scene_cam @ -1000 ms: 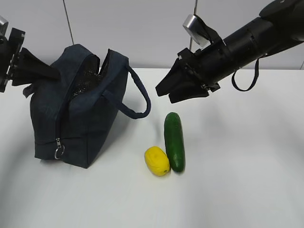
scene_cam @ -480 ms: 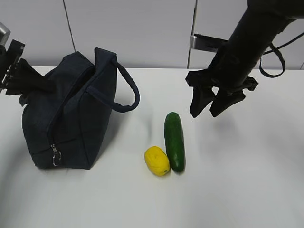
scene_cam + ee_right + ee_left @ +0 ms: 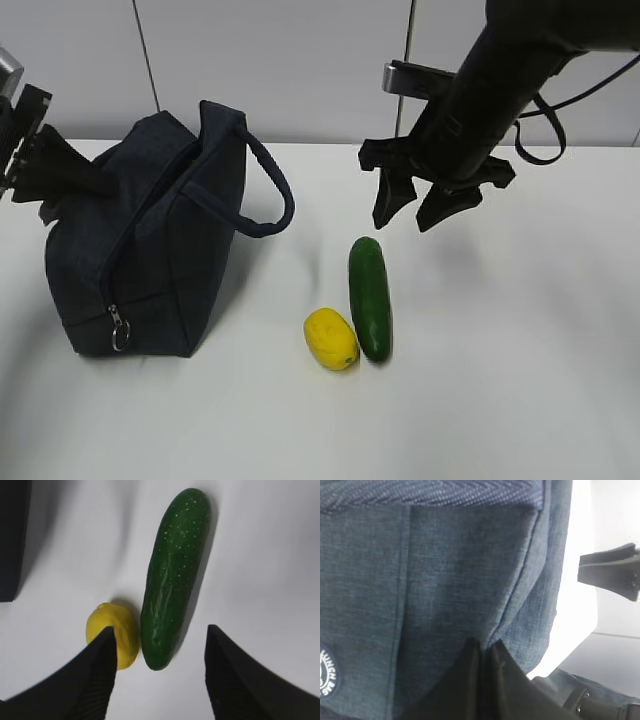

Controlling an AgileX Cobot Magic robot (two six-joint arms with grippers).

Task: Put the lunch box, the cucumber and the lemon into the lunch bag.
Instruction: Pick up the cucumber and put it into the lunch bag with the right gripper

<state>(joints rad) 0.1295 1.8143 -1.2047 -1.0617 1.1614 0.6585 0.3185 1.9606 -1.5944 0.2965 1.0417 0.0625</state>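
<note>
The navy lunch bag [image 3: 150, 240] stands on the left of the white table, handles up. My left gripper [image 3: 100, 185] is shut on fabric at its upper left side; in the left wrist view the closed fingers [image 3: 482, 647] pinch a fold of the lunch bag [image 3: 445, 570]. The dark green cucumber [image 3: 369, 295] lies mid-table with the yellow lemon [image 3: 331, 339] touching its near left side. My right gripper [image 3: 412, 212] hangs open and empty above the cucumber's far end. From the right wrist, the cucumber [image 3: 175, 575] and lemon [image 3: 112, 630] lie between the right gripper's [image 3: 160, 627] spread fingers. The lunch box is in view.
A pale panelled wall [image 3: 300, 60] closes off the back of the white table [image 3: 520, 380]. A dark corner of the bag [image 3: 12, 530] shows at the left edge of the right wrist view.
My right arm has swung from the bag's mouth to above the cucumber, fingers now pointing down. The bag has dropped from a tilt to standing upright. The left gripper stays clamped.
</note>
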